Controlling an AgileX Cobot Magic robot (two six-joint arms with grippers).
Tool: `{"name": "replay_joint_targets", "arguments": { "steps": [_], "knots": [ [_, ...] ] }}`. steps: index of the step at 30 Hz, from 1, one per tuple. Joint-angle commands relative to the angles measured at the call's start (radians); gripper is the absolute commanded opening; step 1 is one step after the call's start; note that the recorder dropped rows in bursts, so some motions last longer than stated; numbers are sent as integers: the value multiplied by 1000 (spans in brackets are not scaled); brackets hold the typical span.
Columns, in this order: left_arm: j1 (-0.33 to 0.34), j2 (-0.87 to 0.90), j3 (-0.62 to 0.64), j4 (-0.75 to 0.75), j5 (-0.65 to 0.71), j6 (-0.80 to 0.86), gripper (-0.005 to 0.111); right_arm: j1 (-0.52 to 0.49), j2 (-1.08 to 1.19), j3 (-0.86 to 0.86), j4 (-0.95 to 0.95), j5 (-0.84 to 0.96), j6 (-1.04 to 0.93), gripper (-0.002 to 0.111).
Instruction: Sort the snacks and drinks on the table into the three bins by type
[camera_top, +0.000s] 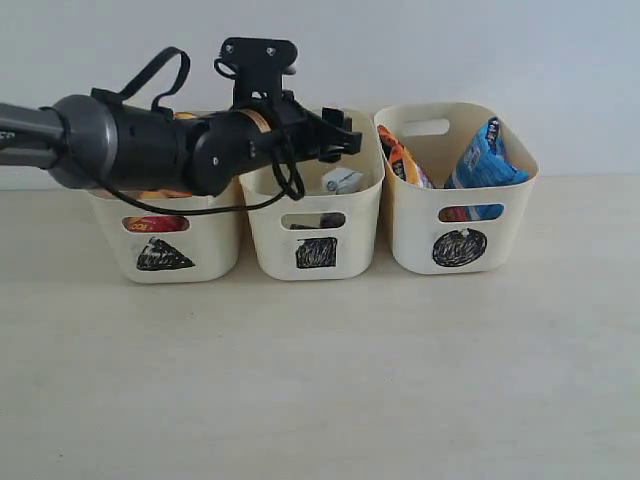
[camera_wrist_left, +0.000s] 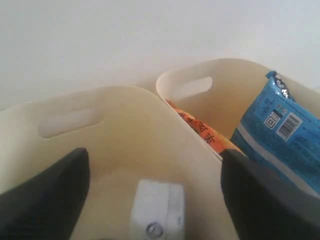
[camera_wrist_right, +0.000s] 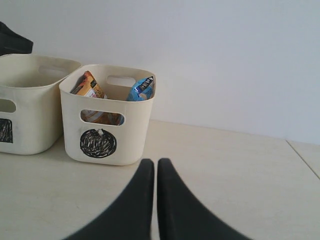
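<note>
A: Where is your left gripper?
B: My left gripper (camera_top: 338, 142) hangs over the middle bin (camera_top: 262, 225), the one with the square mark. Its fingers (camera_wrist_left: 50, 195) are spread wide, with nothing between them.
A: And the carton?
B: The blue and white carton (camera_wrist_left: 157, 207) lies inside that bin, below the fingers and apart from them.
A: The bags?
B: The blue bag (camera_top: 487, 160) and the orange-brown bag (camera_top: 403, 162) stand in the circle bin (camera_top: 410, 235).
A: Your right gripper?
B: My right gripper (camera_wrist_right: 156, 172) is clenched on nothing, over the table (camera_wrist_right: 240, 175).
</note>
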Motion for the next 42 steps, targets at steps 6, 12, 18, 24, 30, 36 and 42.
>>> {"name": "replay_joint_targets", "arguments": {
  "steps": [6,12,18,24,30,36,42],
  "knots": [
    [3,-152,-5,-10,194,-8,11,-3,-7,-1,2,-12,-7,0],
    [26,-224,-5,-8,366,-8,4,-3,-7,-1,2,-12,-7,0],
    [81,-312,38,-8,518,-62,4,-3,-7,-1,2,-12,-7,0],
    [137,-463,209,-10,512,-64,4,-3,-7,-1,2,-12,-7,0],
    [218,-653,405,-10,480,-64,4,-3,-7,-1,2,-12,-7,0],
    [332,-887,585,-10,463,-83,4,-3,-7,-1,2,-12,-7,0],
    [417,-1103,743,-10,463,-83,4,-3,-7,-1,2,-12,-7,0]
  ]
}}
